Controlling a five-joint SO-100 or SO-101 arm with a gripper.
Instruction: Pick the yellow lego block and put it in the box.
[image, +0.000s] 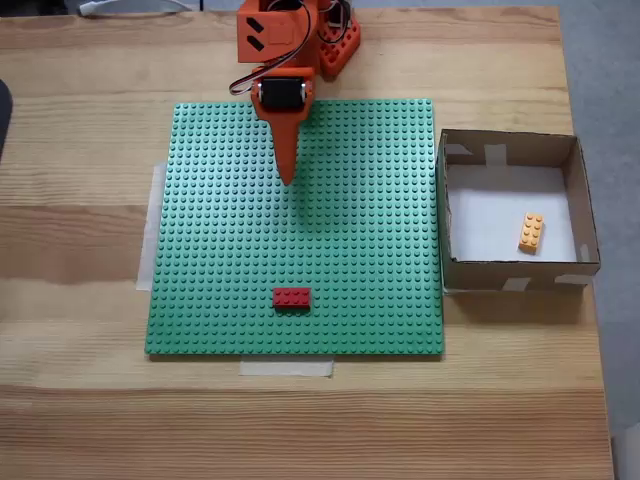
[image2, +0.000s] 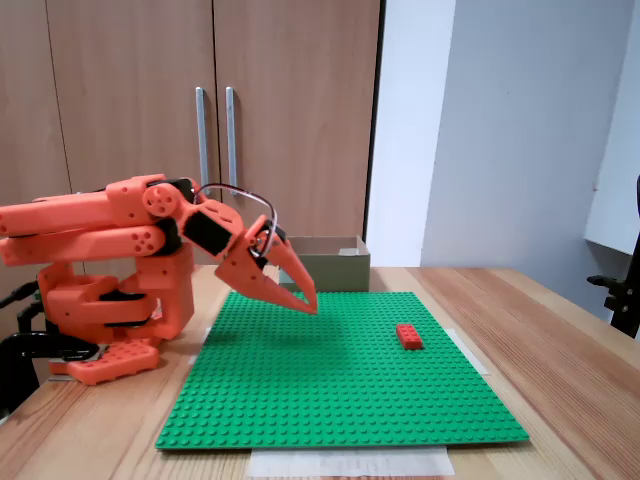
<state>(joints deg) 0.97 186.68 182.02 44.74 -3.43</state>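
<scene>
The yellow lego block (image: 531, 232) is lying inside the box (image: 508, 273) (job apparently done). The gripper (image: 288, 178) is hanging clenched and empty above the green baseplate (image: 380, 250); parking well means keeping clear of the red brick (image: 292, 297).

One fixed view looks straight down from above on the wooden bench (image: 80, 420), with the arm's base at the top edge and the box (image: 590, 210) at the right edge. Another fixed view stands low near a bench (image2: 560, 350) edge, looking level across it toward cupboard doors (image2: 210, 110), the arm at its left. Both share the green baseplate (image: 380, 200) (image2: 340, 390), the red brick (image: 292, 297) (image2: 408, 336) and the hand (image: 287, 178) (image2: 308, 303).
</scene>
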